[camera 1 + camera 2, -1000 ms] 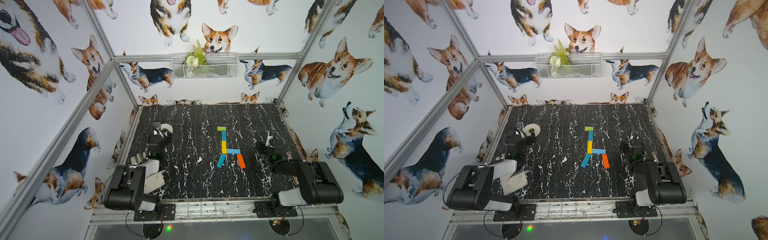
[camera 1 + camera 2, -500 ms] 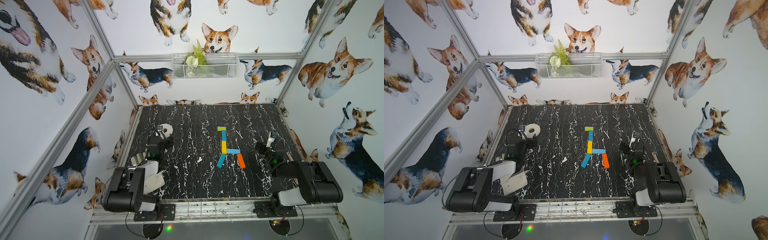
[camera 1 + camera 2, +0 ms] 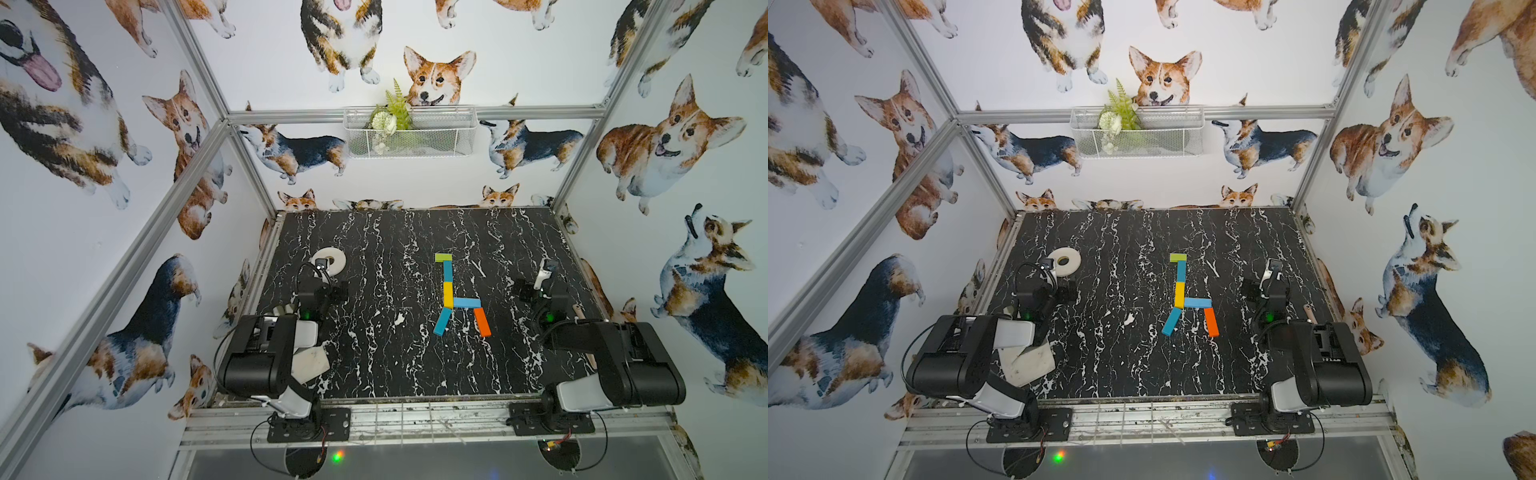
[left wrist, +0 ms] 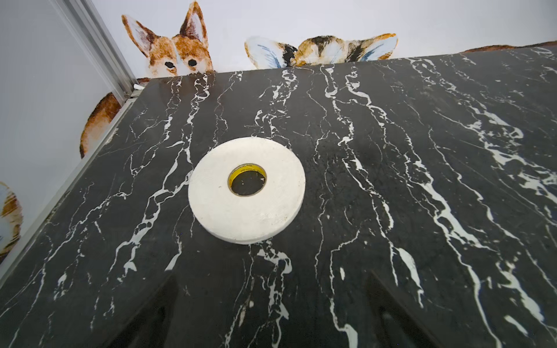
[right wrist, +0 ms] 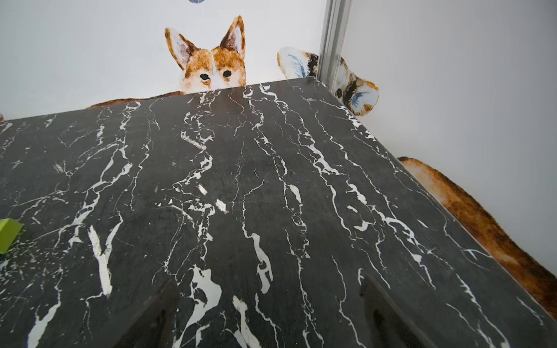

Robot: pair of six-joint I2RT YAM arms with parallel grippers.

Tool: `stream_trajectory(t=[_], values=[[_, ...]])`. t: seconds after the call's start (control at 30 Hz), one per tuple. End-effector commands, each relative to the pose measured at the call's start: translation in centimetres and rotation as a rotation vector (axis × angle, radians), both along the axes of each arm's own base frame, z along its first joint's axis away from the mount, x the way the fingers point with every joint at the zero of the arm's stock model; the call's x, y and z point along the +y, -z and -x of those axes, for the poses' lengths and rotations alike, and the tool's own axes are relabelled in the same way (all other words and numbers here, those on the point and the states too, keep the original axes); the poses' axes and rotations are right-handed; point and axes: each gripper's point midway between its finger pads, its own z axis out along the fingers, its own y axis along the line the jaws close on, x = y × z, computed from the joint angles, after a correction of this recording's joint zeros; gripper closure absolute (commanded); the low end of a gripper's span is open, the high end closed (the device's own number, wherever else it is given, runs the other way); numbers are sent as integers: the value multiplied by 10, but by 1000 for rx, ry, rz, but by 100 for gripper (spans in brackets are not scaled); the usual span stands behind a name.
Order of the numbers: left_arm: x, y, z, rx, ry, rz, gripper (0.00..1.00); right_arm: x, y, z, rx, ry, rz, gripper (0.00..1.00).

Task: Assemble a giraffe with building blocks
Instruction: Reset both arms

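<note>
Open tabletop (image 3: 386,266) separates the white tape ring (image 3: 340,258) at left from the giraffe (image 3: 448,293) right of centre.

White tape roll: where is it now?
In both top views the white tape roll lies flat at the left of the black marble table, ahead of the open left gripper, apart from the coloured-block giraffe.

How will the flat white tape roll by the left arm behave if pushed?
The flat white tape roll lies on its broad face, so it should slide, not roll. Its thick wound body probably stays stiff. The glossy black marble tabletop likely gives little grip; an off-centre push may spin it.
</note>
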Motion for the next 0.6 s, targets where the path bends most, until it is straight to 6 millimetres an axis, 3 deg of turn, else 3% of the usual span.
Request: stream_trajectory(t=[0.0,0.27,0.4,0.57], values=[[-2,-9,-3,-37,11,12,0,-1,-2,-3,-3,4,2,1],[-3,-9,-3,-37,12,13,0,0,-2,-2,-5,3,1,1],[-2,-8,-3,-36,11,12,0,22,2,-9,26,-136,-6,1],[-2,-9,-3,-36,11,13,0,20,1,-7,25,-138,-16,1]])
